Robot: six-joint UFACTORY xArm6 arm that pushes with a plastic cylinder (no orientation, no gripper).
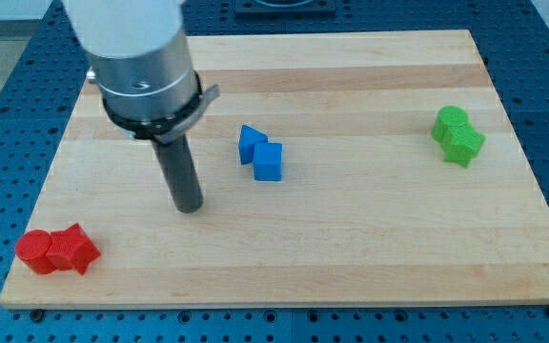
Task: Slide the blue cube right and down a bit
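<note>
- A wooden board (351,248) lies on a blue perforated table (8,86), seen from above and slightly from the view's bottom.
- The arm's pale grey body comes in from the view's top left and ends in a straight dark rod; my tip (190,208) rests on the board left of centre.
- The arm carries no claw, so no open or closed state can be given; the rod holds nothing and touches no block.
- The blue cube (268,161), the task's piece, sits just above the board's middle, to the view's right of my tip and a little higher, with bare wood between the two.
- A second blue block (251,142), wedge-like in outline, stands touching the cube at its upper left corner; the pair reads as one cluster.
- Two green blocks are pressed together near the board's right edge in the upper half: an upper green block (451,123) and a lower green block (465,146), their shapes notched and hard to name.
- At the lower left corner, a red cylinder (36,251) lies against a second red block (72,250) of irregular outline, well apart from my tip.
</note>
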